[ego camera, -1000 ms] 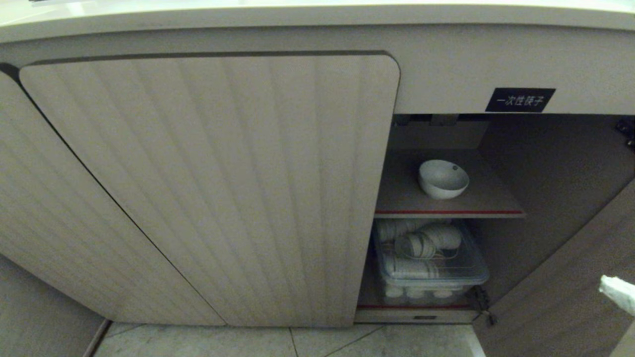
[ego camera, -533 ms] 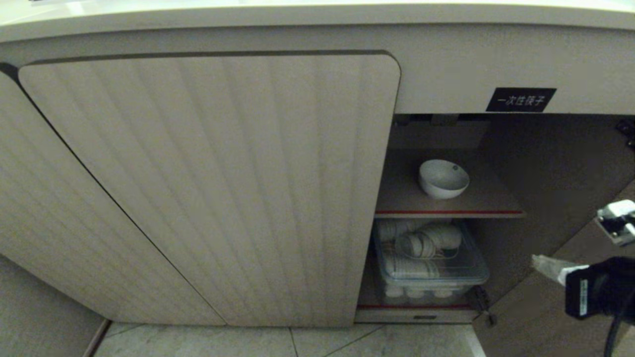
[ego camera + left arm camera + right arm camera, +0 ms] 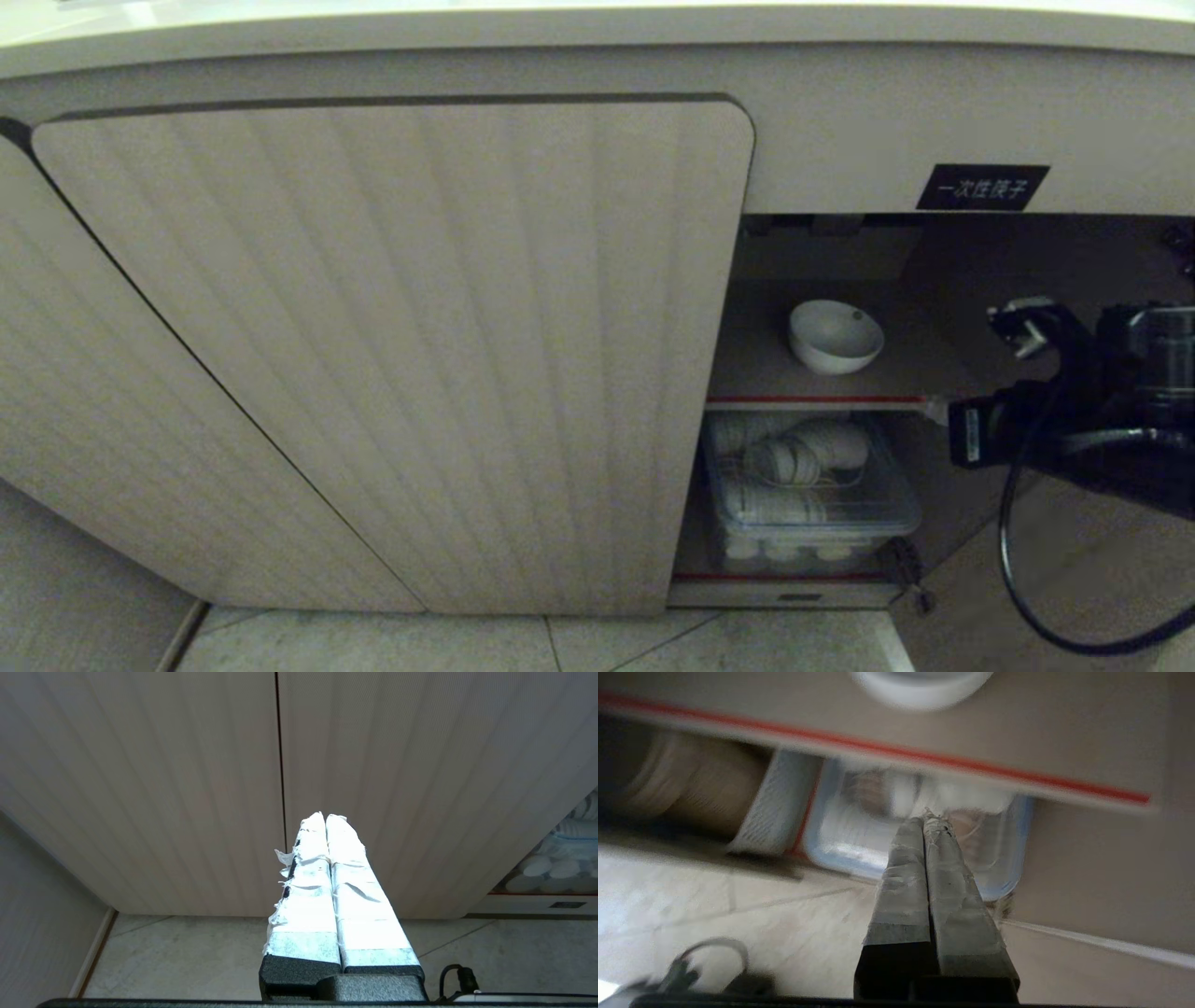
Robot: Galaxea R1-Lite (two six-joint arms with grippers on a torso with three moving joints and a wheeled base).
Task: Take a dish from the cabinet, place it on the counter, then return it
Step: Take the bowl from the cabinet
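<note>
Head view: the right arm (image 3: 1074,425) reaches in level from the right edge, its black wrist just right of the red-edged shelf (image 3: 822,399) inside the cabinet (image 3: 392,355), a black cable (image 3: 1013,560) looping below it. The dish (image 3: 836,336) sits upright on that shelf, apart from the arm. Beneath it lies a clear lidded box (image 3: 808,495) of what seem to be white cups, though dimly seen. In the right wrist view the right gripper (image 3: 926,822) has its taped fingers pressed together, holding nothing, pointing at the box under the shelf. The left gripper (image 3: 325,817), likewise closed and empty, hangs before the ribbed doors above the floor tiles (image 3: 187,956).
</note>
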